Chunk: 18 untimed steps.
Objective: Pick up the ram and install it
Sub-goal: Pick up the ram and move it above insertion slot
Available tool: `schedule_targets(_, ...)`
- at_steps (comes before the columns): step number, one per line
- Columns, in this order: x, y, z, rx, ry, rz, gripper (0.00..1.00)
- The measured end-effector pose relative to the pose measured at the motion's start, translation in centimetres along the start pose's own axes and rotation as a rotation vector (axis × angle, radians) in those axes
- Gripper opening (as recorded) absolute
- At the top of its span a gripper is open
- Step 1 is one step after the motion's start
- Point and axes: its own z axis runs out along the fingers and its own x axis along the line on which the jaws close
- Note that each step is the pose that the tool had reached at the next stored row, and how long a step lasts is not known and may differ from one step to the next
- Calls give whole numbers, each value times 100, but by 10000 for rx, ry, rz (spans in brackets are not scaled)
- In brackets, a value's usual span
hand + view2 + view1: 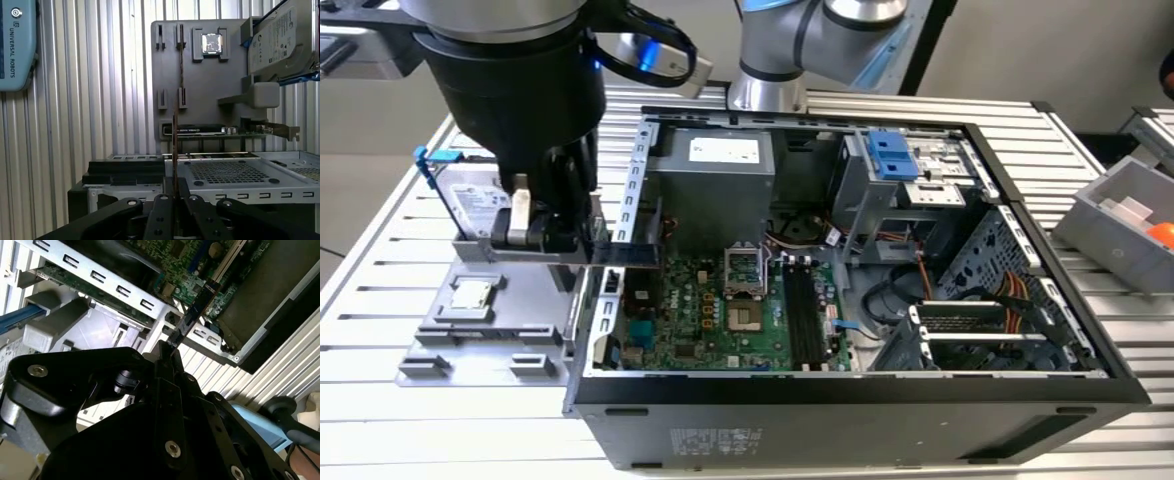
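Dark blue and thin, the ram is pinched edge-on in the jaws of the gripper, over the grey parts holder at the exterior view's left, beside the open case. Your pickup looks done; seating it in the motherboard slots is left.

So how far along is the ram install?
Done: the ram is out of the grey tray. In hand: the gripper is shut on it, beside the case. Left: seating it, since it is outside the case and the board's slots look bare.
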Motion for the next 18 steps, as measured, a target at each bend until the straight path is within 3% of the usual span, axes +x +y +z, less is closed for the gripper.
schedule_targets(18,-13,-262,-7,-1,1,0,0)
